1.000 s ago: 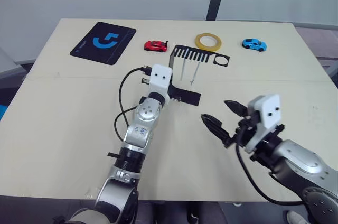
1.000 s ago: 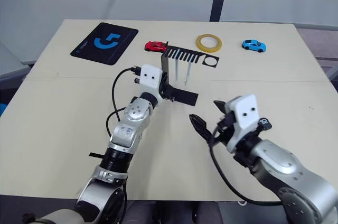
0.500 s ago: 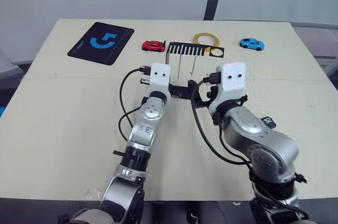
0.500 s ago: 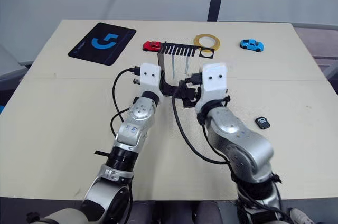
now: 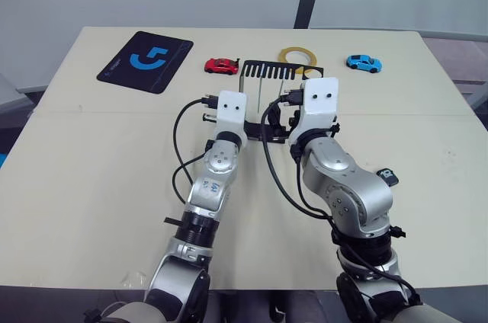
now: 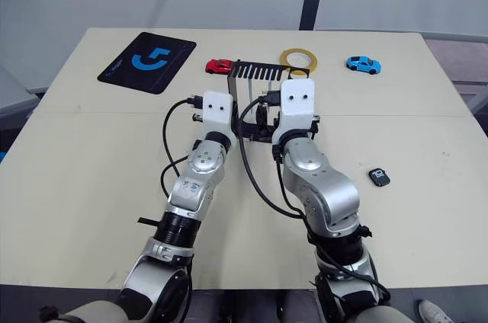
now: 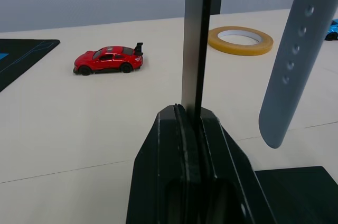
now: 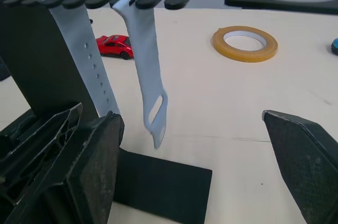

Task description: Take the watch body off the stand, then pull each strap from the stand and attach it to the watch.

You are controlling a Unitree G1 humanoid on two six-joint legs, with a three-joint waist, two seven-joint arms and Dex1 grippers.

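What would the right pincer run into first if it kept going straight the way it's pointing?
Probably the nearer hanging strap, which lies between the open fingers of the right pincer; past it lies bare table, though depth is hard to judge.

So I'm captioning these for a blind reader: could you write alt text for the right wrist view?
Two pale grey straps hang from the comb slots of the black stand, one of them between the right gripper's open fingers. Behind on the table lie a red toy car and a roll of yellow tape.
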